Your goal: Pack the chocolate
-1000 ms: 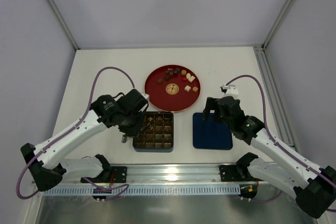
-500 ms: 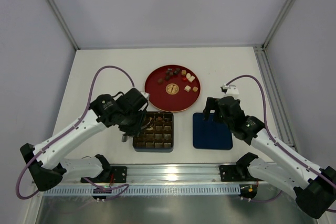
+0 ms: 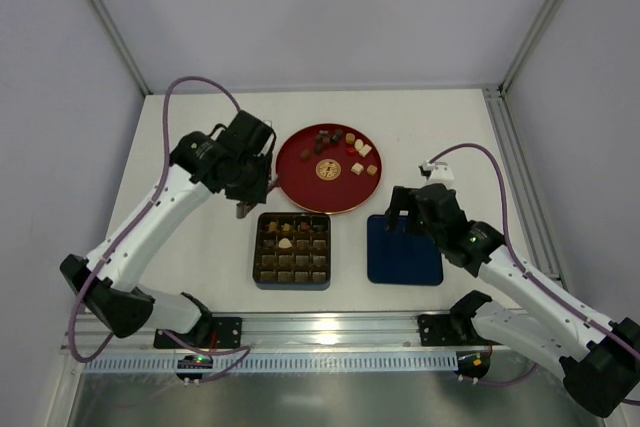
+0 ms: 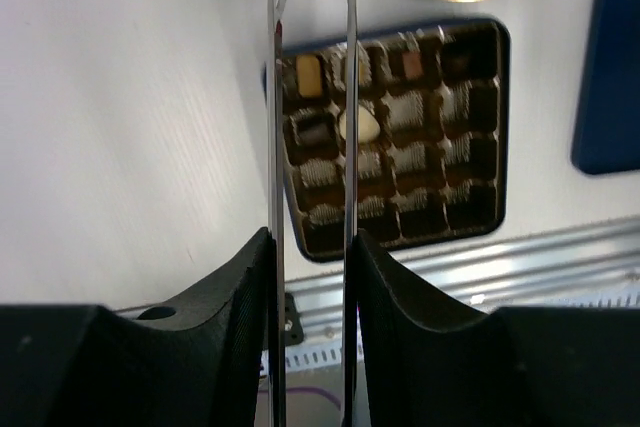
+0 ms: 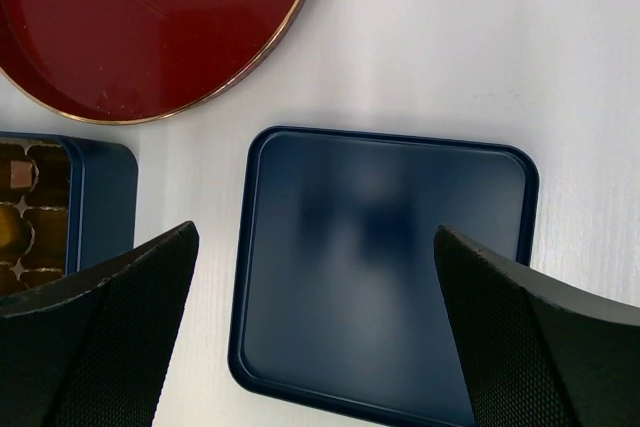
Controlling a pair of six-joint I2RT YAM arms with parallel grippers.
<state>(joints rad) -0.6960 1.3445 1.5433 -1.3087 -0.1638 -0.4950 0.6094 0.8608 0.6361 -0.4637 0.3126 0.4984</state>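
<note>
Glossy red plate (image 3: 300,179) (gold rim), matt tbl (image 3: 200,137)

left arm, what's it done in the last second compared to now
The left claw lifted away from the left edge of the chocolate box and swung back toward the red plate; its thin tongs look empty, slightly apart. A cream chocolate now shows in the box's second row. The right claw stayed wide open over the blue lid; the plate's candies look unchanged.

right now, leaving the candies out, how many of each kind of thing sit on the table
red round plate: 1
compartment box: 1
blue square lid: 1
total: 3
</note>
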